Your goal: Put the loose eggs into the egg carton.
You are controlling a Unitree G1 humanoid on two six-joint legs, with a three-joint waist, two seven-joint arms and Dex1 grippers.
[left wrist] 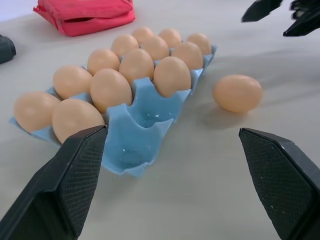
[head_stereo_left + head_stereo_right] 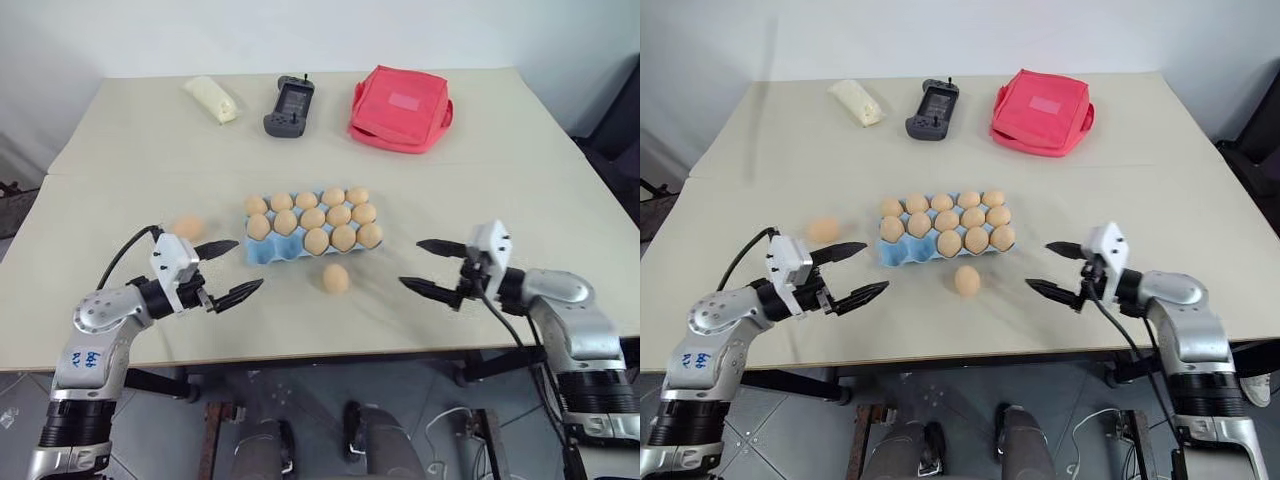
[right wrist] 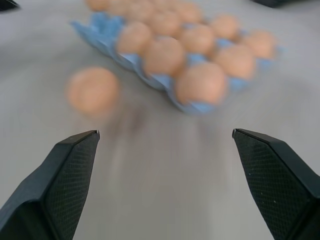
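Observation:
The light blue egg carton (image 2: pixel 264 252) lies mid-table, most cups filled with tan eggs; two front cups (image 1: pixel 145 117) at its left end are empty. One loose egg (image 2: pixel 336 278) rests on the table just in front of the carton, another (image 2: pixel 187 227) to the carton's left. My left gripper (image 2: pixel 249 264) hovers open by the carton's left front corner, between the two loose eggs. To the right of the front egg my right gripper (image 2: pixel 410 262) is open as well, pointing at that egg (image 3: pixel 92 91). Neither holds anything.
At the back of the table lie a red pouch (image 2: pixel 400 108), a dark handheld controller (image 2: pixel 289 106) and a pale packet (image 2: pixel 212 99). The table's front edge (image 2: pixel 330 350) runs just below both grippers.

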